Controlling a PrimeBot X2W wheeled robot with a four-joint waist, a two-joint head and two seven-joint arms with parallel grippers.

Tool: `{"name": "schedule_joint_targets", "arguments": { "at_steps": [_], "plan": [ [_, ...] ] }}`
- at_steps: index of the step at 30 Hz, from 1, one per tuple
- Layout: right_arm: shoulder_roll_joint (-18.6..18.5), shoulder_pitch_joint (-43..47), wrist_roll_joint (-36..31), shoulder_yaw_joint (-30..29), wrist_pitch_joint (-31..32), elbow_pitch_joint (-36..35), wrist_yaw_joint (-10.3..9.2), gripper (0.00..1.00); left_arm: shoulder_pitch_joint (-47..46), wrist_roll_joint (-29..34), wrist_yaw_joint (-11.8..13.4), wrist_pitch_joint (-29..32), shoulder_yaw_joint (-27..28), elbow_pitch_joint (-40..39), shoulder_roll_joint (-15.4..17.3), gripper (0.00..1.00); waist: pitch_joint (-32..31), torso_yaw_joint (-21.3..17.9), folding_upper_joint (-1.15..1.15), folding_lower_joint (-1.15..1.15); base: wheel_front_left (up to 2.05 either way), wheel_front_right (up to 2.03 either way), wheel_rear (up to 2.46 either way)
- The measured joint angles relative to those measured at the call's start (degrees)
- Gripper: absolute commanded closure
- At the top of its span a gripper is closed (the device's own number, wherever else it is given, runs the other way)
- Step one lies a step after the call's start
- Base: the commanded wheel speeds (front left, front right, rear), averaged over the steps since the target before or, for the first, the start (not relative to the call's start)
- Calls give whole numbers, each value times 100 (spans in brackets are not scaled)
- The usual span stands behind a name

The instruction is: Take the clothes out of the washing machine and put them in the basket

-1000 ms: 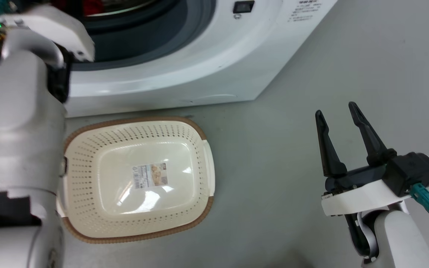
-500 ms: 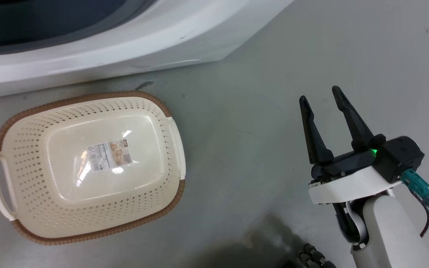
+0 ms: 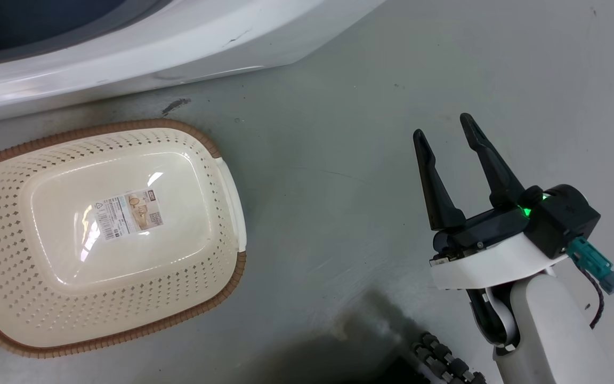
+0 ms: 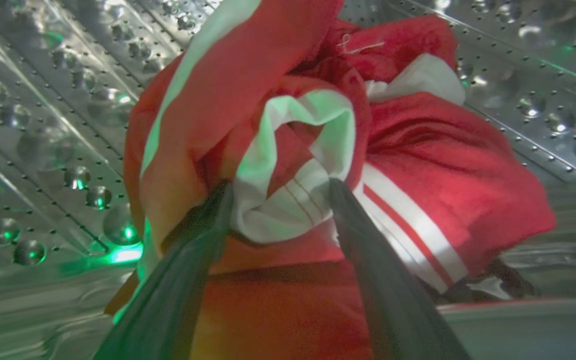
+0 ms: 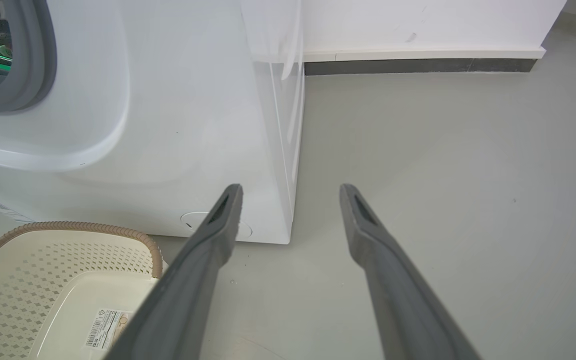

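step: first grasp, nothing lifted out yet | left claw (image 4: 280, 186) spread, straddling a white-banded fold of the clothes (image 4: 418, 165) inside the washing machine (image 3: 126, 48) | right claw (image 3: 441, 127) spread, holding nothing, right of the washing machine | basket (image 3: 126, 128) just in front of the washing machine | next: likely close on the fold, pull it out

the basket (image 3: 208, 261) is set on the floor (image 3: 339, 176) just before the washing machine (image 3: 152, 48), the right hand (image 3: 442, 125) well to its right. the clothes (image 4: 433, 165) are heaped in the drum (image 4: 43, 100), against the left hand (image 4: 280, 185).
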Motion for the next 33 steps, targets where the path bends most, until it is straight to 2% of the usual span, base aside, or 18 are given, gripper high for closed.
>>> {"name": "schedule_joint_targets", "arguments": {
  "at_steps": [5,9,22,29,33],
  "plan": [
    [0,-25,46,55,-1,10,0,0,-68,-27,110,202,-35,-1,25,100,11,-30,0,0,0,0,0],
    [0,-29,52,45,-1,41,0,0,36,-30,186,-79,-69,-165,89,100,-49,-24,0,0,0,0,0],
    [2,-38,22,-60,-2,169,0,0,880,-70,368,-2120,-204,-912,-34,100,-582,141,0,0,0,0,0],
    [2,136,-59,-162,-2,327,0,0,1701,-99,471,-3390,-290,-979,-216,100,-1158,247,0,0,0,0,0],
    [5,348,-134,-216,-2,436,0,0,2190,-216,509,-3775,-272,-899,-398,100,-1583,319,0,0,0,0,0]
  ]
}}
